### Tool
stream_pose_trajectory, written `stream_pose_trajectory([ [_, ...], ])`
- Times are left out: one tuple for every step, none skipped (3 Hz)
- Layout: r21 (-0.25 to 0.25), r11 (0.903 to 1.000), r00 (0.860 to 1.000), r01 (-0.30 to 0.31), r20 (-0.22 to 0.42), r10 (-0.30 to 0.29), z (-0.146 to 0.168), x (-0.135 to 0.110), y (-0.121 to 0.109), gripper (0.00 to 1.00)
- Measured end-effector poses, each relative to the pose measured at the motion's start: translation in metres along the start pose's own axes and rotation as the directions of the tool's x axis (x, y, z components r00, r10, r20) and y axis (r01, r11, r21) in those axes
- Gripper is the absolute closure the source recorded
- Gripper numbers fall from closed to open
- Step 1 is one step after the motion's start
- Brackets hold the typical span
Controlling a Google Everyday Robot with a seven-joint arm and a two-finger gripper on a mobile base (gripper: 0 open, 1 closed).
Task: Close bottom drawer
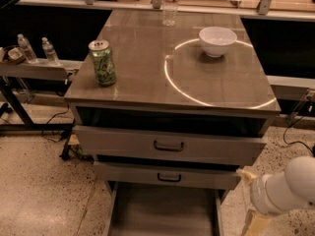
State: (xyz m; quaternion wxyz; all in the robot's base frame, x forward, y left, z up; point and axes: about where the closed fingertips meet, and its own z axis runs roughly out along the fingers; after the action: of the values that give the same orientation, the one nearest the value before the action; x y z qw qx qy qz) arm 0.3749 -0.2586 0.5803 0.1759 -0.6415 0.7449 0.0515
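Note:
The grey cabinet (170,77) has three drawers. The bottom drawer (162,211) is pulled far out. Only its long flat tray shows, and its front panel and handle are cut off by the lower edge of the view. The middle drawer (170,177) and the top drawer (169,145) each stand a little way out. My gripper (249,200) is at the lower right, beside the right rail of the bottom drawer and apart from it. Its tan fingers (255,224) are spread and hold nothing.
A green can (102,62), a white bowl (217,40) and a clear bottle (170,3) stand on the cabinet top. A side shelf (34,69) with small bottles is at the left. Cables lie on the speckled floor (44,195).

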Motion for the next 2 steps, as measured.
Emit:
stream_pose_trajectory([
  [-0.047,0.9989,1.000,0.010,0.010,-0.009,0.0464,0.0122,0.0122,0.00],
  [-0.050,0.9987,1.000,0.007,0.018,-0.006,0.0513,0.0123,0.0140,0.00],
])
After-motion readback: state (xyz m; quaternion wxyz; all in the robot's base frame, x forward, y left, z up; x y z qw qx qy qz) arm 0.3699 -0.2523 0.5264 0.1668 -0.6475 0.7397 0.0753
